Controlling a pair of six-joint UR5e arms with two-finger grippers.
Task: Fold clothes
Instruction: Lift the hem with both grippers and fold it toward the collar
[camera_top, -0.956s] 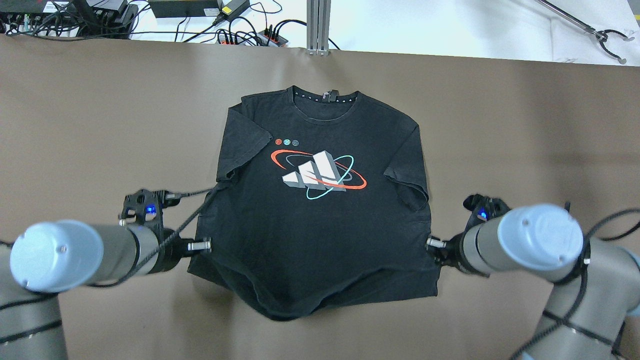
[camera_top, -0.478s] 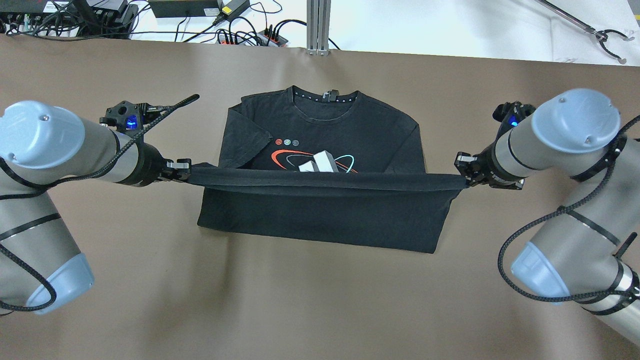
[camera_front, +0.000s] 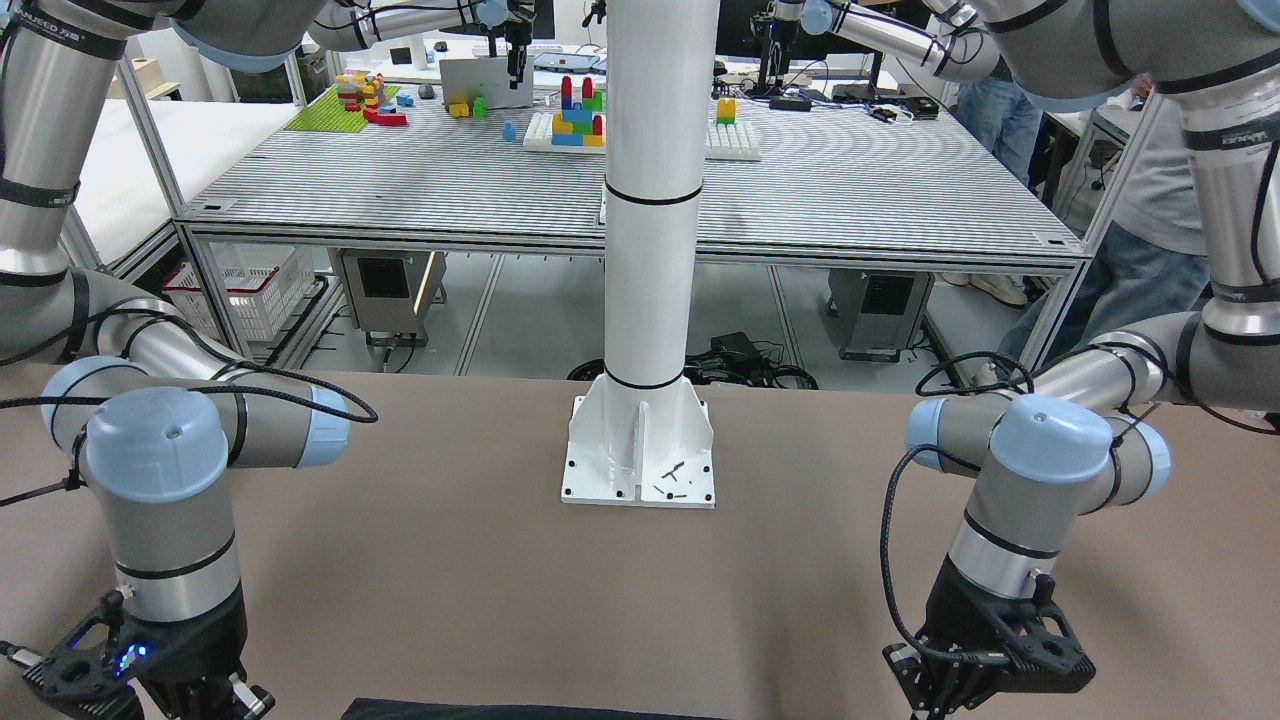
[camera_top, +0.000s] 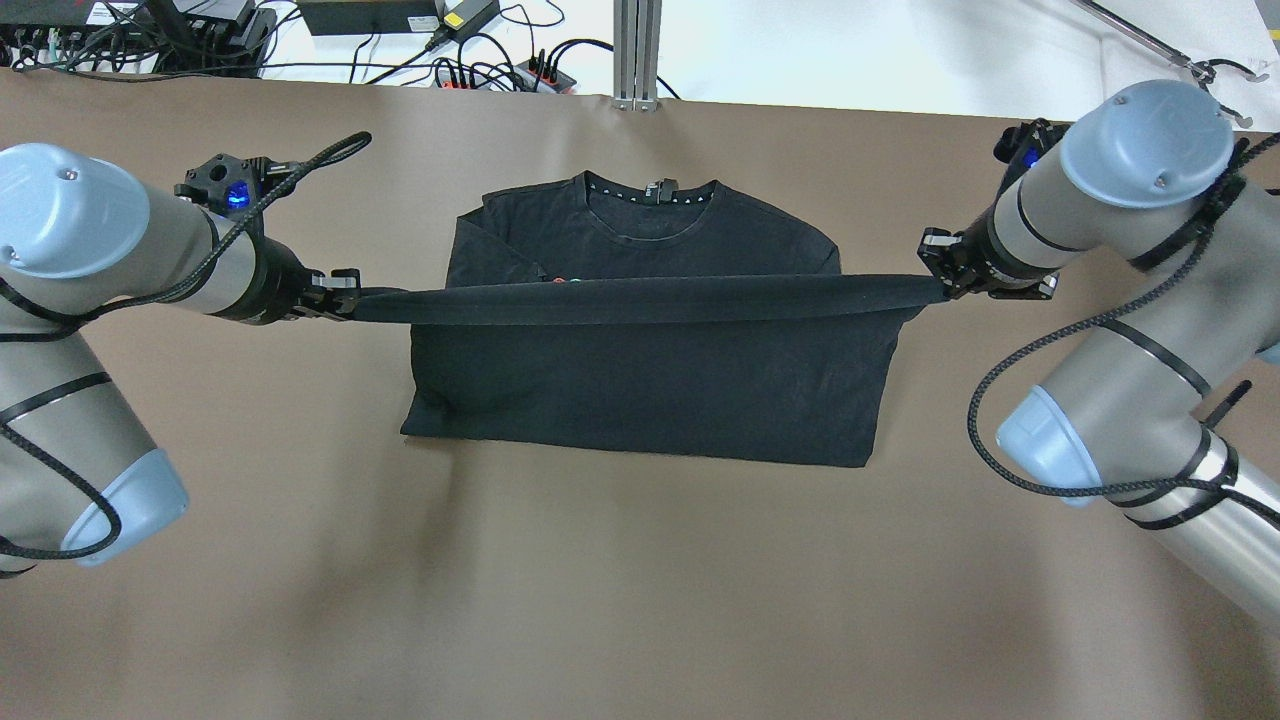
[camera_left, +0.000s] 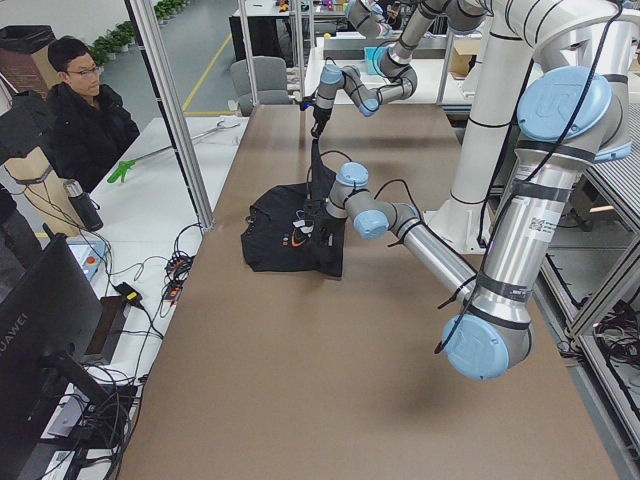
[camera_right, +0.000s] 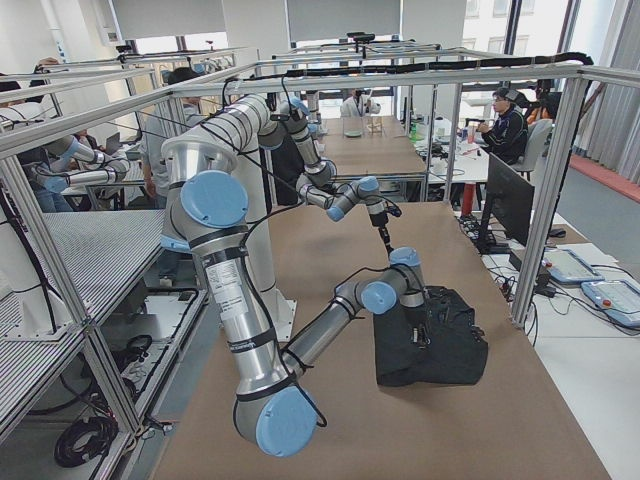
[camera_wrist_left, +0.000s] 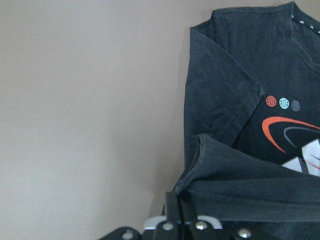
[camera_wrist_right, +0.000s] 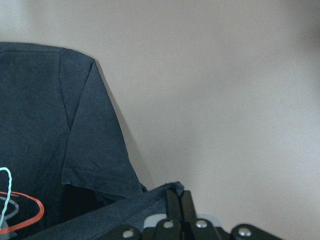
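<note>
Presently: left gripper clamped on black T-shirt hem corner, right gripper clamped on opposite corner; hem stretched taut above chest print; collar flat on table.

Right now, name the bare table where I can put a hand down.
Widest bare table: the strip between the folded edge of the black T-shirt and the white pillar's base plate. Also bare: between the collar and the table's far edge. Crowded: the line where left claw and right claw hold the hem stretched.
</note>
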